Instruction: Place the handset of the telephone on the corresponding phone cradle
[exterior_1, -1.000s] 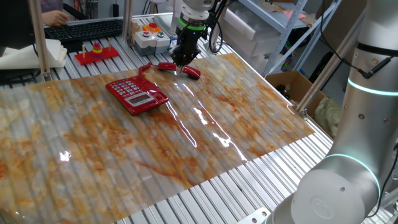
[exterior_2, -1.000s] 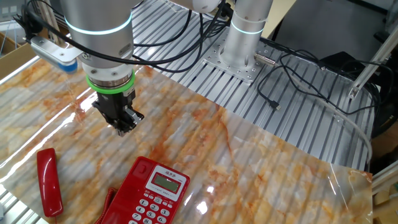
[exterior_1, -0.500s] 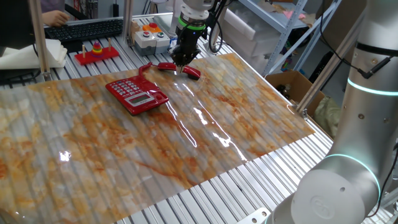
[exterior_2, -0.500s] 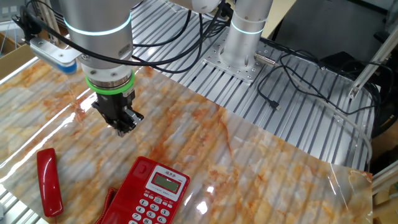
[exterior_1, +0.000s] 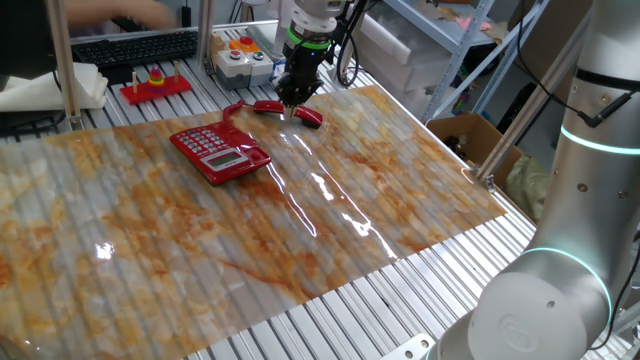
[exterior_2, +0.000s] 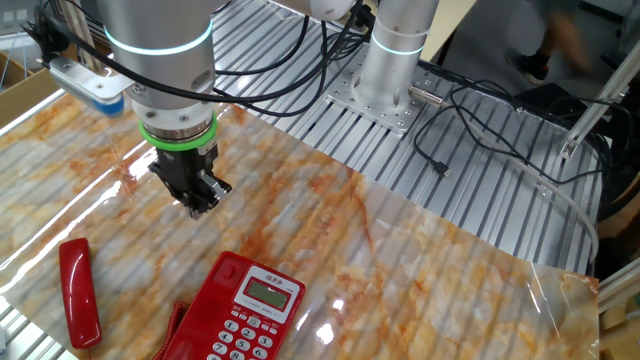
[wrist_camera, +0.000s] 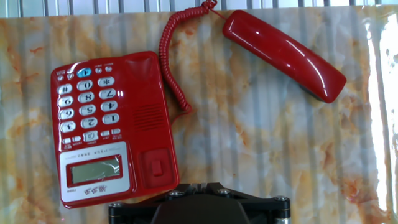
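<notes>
The red telephone (wrist_camera: 115, 127) lies flat on the marbled sheet, its grey-white keypad facing up. Its phone cradle (wrist_camera: 149, 118) is the bare red strip beside the keypad, with nothing in it. The red handset (wrist_camera: 283, 54) lies off the base on the sheet, joined to it by a coiled red cord (wrist_camera: 171, 56). My gripper (wrist_camera: 198, 185) hangs above the sheet between the handset (exterior_2: 78, 292) and the telephone (exterior_2: 240, 310). It is shut and holds nothing. From the side, the gripper (exterior_1: 293, 100) partly covers the handset (exterior_1: 310, 117).
Behind the sheet stand a red tray of stacking rings (exterior_1: 155, 84), a button box (exterior_1: 243, 58) and a keyboard (exterior_1: 135, 45). A cardboard box (exterior_1: 470, 135) sits off the table's right side. The arm's base (exterior_2: 392, 60) and loose cables (exterior_2: 480, 130) lie on the slatted tabletop.
The gripper, handset and telephone stand as before. Only a person's hand at the keyboard in the background has shifted, and a person's leg has come into view there.
</notes>
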